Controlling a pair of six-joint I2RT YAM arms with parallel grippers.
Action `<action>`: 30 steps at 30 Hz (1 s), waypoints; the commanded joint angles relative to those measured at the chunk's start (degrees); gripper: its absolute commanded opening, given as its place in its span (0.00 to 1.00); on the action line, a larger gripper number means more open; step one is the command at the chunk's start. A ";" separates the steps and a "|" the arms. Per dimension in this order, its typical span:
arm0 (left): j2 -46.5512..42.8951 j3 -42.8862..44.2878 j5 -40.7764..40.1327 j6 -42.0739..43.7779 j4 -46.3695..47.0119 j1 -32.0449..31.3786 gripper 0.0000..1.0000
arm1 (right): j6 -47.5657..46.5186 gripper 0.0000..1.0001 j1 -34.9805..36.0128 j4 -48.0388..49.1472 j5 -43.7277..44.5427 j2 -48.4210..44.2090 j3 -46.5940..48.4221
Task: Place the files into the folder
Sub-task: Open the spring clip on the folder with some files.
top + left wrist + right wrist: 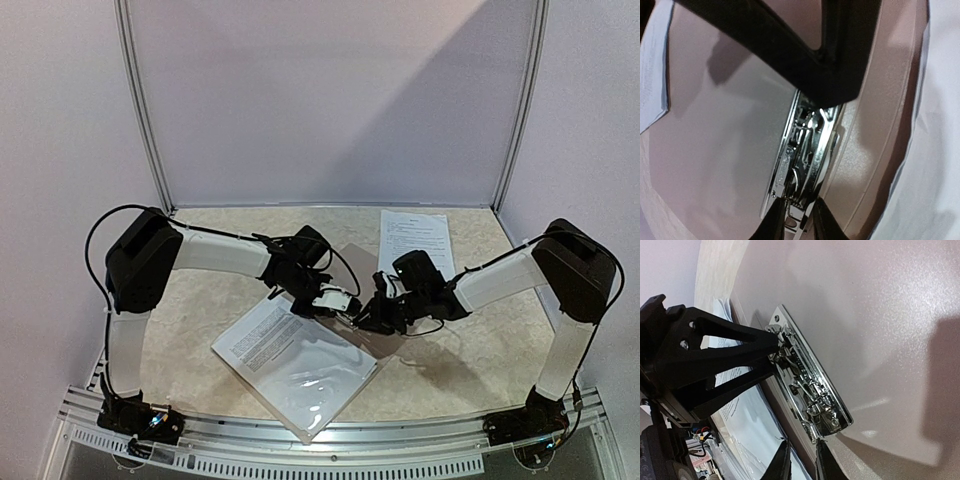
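The tan folder (715, 125) lies open in the middle of the table. Its left half carries a clear sleeve over a printed sheet (290, 365). A shiny metal clip (802, 155) sits along the spine and also shows in the right wrist view (807, 385). My left gripper (350, 305) is part open at one end of the clip (797, 225). My right gripper (368, 315) is part open, its tips at the clip's other end by the spine ridge (801, 460). One loose printed file sheet (415, 240) lies flat at the far right, apart from the folder.
Both arms meet over the folder's spine, the fingertips a few centimetres apart. White booth walls and metal posts (145, 120) close in the back and sides. A metal rail (330, 440) runs along the near table edge.
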 commanded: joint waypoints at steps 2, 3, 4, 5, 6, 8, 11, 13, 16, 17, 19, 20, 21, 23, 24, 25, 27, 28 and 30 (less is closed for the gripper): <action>4.22 -3.23 -3.27 0.77 -5.65 -0.64 0.22 | 0.05 0.16 -0.34 -2.06 -0.33 2.99 0.66; 4.22 -3.24 -3.21 0.74 -5.63 -0.69 0.22 | -0.24 0.16 -0.29 -2.69 -0.02 2.98 0.70; 4.22 -3.31 -3.15 0.76 -5.66 -0.70 0.22 | -0.52 0.16 -0.32 -2.96 0.02 3.07 0.74; 4.22 -3.33 -3.06 0.69 -5.80 -0.66 0.22 | -0.62 0.16 -0.36 -2.93 -0.14 3.22 0.70; 4.22 -3.45 -2.97 0.59 -5.77 -0.72 0.22 | -0.74 0.15 -0.32 -2.60 -0.48 3.52 0.62; 4.31 -3.66 -2.92 0.54 -5.77 -0.72 0.22 | -0.57 0.12 -0.35 -1.07 -1.14 4.00 0.33; 4.23 -3.86 -2.80 0.46 -5.78 -0.72 0.22 | -0.55 0.07 -0.36 -1.45 -1.49 4.91 1.45; 4.07 -3.91 -2.55 0.38 -5.78 -0.72 0.22 | -0.75 0.06 -0.33 -1.81 -1.41 5.32 1.92; 3.89 -4.03 -2.33 0.42 -5.74 -0.86 0.23 | -0.92 0.03 -0.61 -3.68 0.67 5.36 1.98; 3.87 -4.10 -2.34 0.39 -5.75 -0.82 0.24 | -0.94 0.01 -0.70 -4.46 1.24 5.35 1.83; 3.79 -4.24 -2.27 0.48 -5.72 -0.83 0.26 | -1.08 0.00 -1.02 -6.03 2.77 5.52 1.28; 3.71 -4.40 -2.24 0.51 -5.54 -0.82 0.27 | -1.19 0.00 -1.11 -6.92 3.63 5.59 1.09; 3.62 -4.58 -2.19 0.52 -5.49 -0.81 0.27 | -1.53 0.00 -1.22 -7.94 4.58 5.68 0.88; 3.52 -4.78 -2.15 0.61 -5.43 -0.81 0.29 | -1.96 0.00 -1.33 -7.84 5.08 6.15 0.31; 3.52 -4.78 -2.18 0.65 -5.46 -0.81 0.30 | -1.80 0.00 -1.48 -7.51 5.15 6.50 0.04; 3.45 -4.74 -2.13 0.53 -5.47 -0.77 0.31 | -1.63 0.00 -1.57 -7.47 5.28 6.98 -0.03; 3.24 -4.50 -1.90 0.22 -5.58 -0.66 0.34 | -1.57 0.00 -1.70 -8.10 6.10 7.65 -0.04; 3.07 -4.36 -1.72 0.12 -5.59 -0.53 0.36 | -1.73 0.00 -1.86 -8.70 6.68 7.84 -0.11; 2.47 -3.88 -1.23 -0.21 -5.97 -0.11 0.39 | -2.37 0.00 -1.98 -9.91 7.29 8.27 -0.29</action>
